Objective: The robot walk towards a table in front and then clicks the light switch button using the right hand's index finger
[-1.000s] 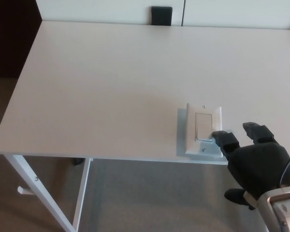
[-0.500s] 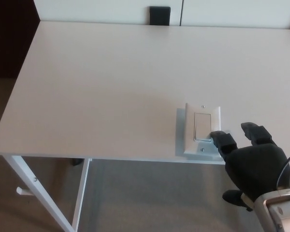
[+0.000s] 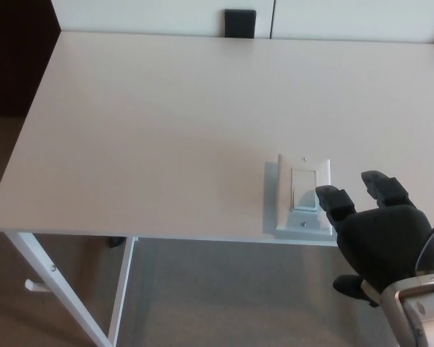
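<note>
Right hand [image 3: 382,238]: matte black, bulbous rounded palm shell, smooth finish. Two thick fingers [image 3: 335,202] up top, blocky segmented links with tapered, rounded tips; stubby black thumb [image 3: 349,285] sticks out on the near left side of the shell. Wrist cuff [image 3: 419,311] at near right is silver-grey metal with rounded corners, a small fastener hole visible on its face. Thin black cable [image 3: 428,246] loops along the right side of the hand into the cuff.

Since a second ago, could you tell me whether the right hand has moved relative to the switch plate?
Yes, slightly: the right hand has edged up the switch plate, its fingertip by the rocker's lower right edge.
</note>
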Tool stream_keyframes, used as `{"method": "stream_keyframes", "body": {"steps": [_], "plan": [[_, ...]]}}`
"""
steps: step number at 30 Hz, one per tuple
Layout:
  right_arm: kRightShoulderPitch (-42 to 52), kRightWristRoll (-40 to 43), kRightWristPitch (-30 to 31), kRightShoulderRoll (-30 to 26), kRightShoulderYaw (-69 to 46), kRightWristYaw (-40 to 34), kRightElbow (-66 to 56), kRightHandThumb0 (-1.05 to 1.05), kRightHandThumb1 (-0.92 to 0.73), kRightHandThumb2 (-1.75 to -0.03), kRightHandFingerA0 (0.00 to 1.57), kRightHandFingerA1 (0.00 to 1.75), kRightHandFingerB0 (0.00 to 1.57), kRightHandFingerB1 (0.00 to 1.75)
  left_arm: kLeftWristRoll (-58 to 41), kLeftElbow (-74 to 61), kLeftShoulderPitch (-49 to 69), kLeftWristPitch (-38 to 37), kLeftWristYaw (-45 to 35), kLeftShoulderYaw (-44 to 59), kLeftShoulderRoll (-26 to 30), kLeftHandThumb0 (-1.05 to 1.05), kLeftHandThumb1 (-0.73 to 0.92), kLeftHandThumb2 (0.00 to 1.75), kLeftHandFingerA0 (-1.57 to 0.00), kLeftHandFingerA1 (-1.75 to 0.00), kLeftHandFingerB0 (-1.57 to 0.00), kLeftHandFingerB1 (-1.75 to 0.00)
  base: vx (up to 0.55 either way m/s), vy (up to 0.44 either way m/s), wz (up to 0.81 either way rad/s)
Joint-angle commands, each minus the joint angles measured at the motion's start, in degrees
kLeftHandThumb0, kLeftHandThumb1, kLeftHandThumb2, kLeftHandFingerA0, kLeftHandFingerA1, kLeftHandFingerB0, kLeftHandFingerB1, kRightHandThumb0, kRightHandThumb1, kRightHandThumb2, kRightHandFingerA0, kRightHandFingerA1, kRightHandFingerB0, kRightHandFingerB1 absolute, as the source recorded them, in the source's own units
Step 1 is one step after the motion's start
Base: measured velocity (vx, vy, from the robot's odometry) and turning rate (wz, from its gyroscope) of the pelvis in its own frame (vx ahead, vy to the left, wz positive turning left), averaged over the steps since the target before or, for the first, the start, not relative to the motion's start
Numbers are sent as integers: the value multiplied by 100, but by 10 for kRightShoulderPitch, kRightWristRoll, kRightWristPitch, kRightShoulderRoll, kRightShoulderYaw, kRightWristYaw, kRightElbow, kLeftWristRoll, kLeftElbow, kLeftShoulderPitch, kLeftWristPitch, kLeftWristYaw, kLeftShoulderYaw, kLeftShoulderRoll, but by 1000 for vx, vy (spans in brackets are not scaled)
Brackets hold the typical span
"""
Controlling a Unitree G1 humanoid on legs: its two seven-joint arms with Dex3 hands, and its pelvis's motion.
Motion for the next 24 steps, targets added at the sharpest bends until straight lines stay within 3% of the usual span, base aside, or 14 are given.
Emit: {"method": "stream_keyframes", "body": {"steps": [1, 2, 3, 4, 5, 6, 7, 12, 14, 19, 20, 22, 23, 24], "plan": [[-3, -10, 5, -2, 2, 7, 6, -77, -47, -82, 0, 20, 10, 32, 0, 4, 2, 3, -7, 3, 6, -32, 60, 58, -48, -43, -36, -35, 0, 0, 0], [-4, -8, 2, -3, 2, 2, 8, -78, -47, -82, 0, 20, 8, 33, 3, -1, 3, 4, -3, 2, 7, -32, 60, 58, -49, -43, -36, -35, 0, 0, 0], [-4, -5, 0, -3, 2, -3, 9, -70, -54, -58, 0, 25, 12, 30, 3, 0, 2, 5, -3, 2, 6, -32, 59, 58, -49, -43, -36, -35, 0, 0, 0], [-4, -3, -2, -3, 2, -8, 12, -74, -45, -83, 0, 25, 8, 32, 4, 2, 0, 5, -1, 1, 6, -32, 59, 58, -49, -43, -37, -35, 0, 0, 0], [-4, -3, -2, -4, 3, -5, 14, -74, -45, -83, 0, 25, 8, 32, 6, 2, -1, 3, -1, 1, 6, -32, 59, 58, -49, -43, -37, -35, 0, 0, 0], [-3, -4, 0, -1, 6, -1, 15, -69, -55, -59, 0, 21, 9, 28, 5, -9, 3, 8, -1, 0, 6, -31, 60, 58, -48, -43, -36, -35, 0, 0, 0], [-4, -4, 0, 2, 8, -1, 18, -75, -46, -82, 0, 21, 9, 33, 4, -17, 6, 12, -3, 0, 7, -31, 60, 58, -48, -43, -36, -35, 0, 0, 0], [-8, -2, -4, 8, 15, -17, 31, -78, -47, -82, 0, 17, 12, 34, 6, -6, -1, 5, -6, -1, 9, -35, 61, 60, -48, -44, -36, -36, 0, 0, 0], [-8, -1, -12, 9, 23, -31, 38, -72, -43, -83, 0, 27, 9, 36, 1, -15, 2, 20, -6, 1, 7, -32, 60, 58, -47, -42, -35, -35, 0, 0, 0], [-10, -2, -12, 10, 33, -37, 43, -72, -43, -81, 3, 31, 12, 37, 4, -15, -2, 23, -7, -1, 8, -31, 60, 58, -48, -43, -36, -35, 0, 0, 0], [-11, -3, -12, 11, 36, -40, 46, -73, -51, -58, 2, 31, 15, 29, 7, -10, -5, 21, -5, -2, 9, -32, 60, 58, -47, -42, -36, -35, 0, 0, 0], [-12, -2, -12, 11, 38, -44, 49, -73, -51, -58, 2, 31, 15, 29, 10, -12, -5, 19, -3, -3, 10, -32, 60, 58, -48, -42, -36, -35, 0, 0, 0], [-11, -1, -12, 11, 40, -45, 49, -75, -44, -82, 2, 26, 10, 34, 11, -14, -5, 19, -4, -3, 11, -33, 60, 58, -48, -42, -36, -35, 0, 0, 0], [-8, 0, -13, 9, 43, -48, 50, -77, -46, -82, 2, 25, 11, 34, 9, -17, -2, 19, -7, -3, 12, -34, 60, 58, -47, -42, -35, -35, 0, 0, 0]]}}
